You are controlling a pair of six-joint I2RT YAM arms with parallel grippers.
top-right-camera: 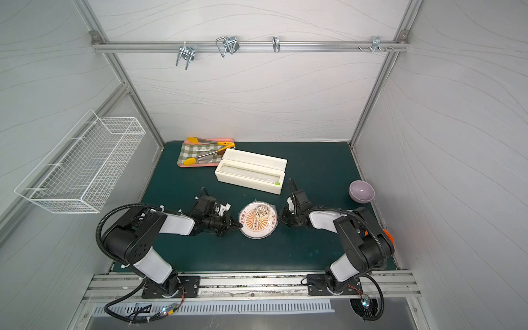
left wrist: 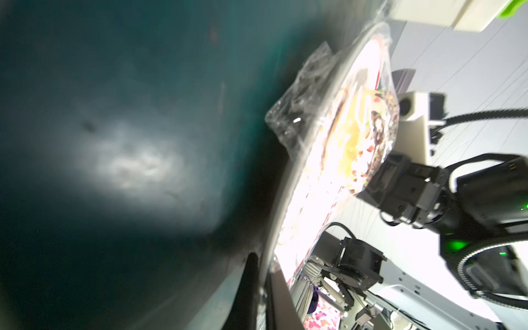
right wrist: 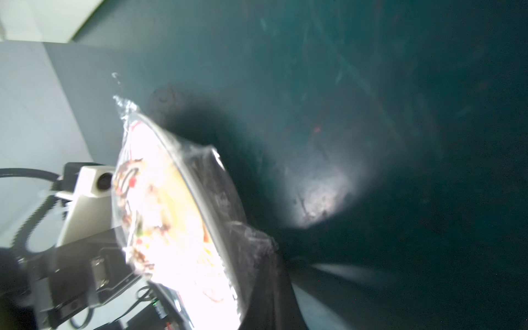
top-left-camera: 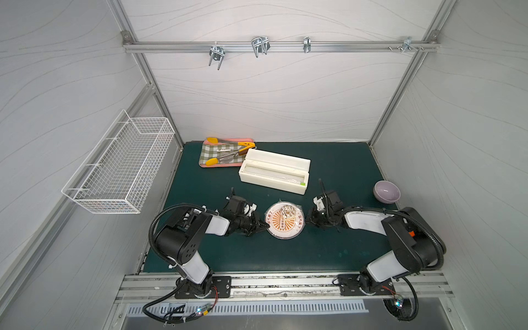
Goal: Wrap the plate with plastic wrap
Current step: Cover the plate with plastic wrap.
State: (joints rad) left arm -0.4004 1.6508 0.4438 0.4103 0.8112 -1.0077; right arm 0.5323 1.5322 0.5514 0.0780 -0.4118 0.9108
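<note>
Top views: plate (top-left-camera: 281, 233) holds 1 food piece (top-left-camera: 286, 213) under plastic wrap (left wrist: 297, 114); left gripper (top-left-camera: 265, 225) and right gripper (top-left-camera: 308, 217) flank it, jaws together at its rim; behind the plate, tongs (top-left-camera: 228, 155) in tray (top-left-camera: 203, 164).

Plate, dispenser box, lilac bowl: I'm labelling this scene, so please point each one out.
plate (top-left-camera: 278, 226): in a top view, on its orange sunburst print.
dispenser box (top-left-camera: 275, 160): in a top view, on its cream-white lid.
lilac bowl (top-left-camera: 386, 191): in a top view, on its inner hollow.

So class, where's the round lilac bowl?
In both top views the round lilac bowl sits far right on the green mat, right of the long cream dispenser box.
</note>
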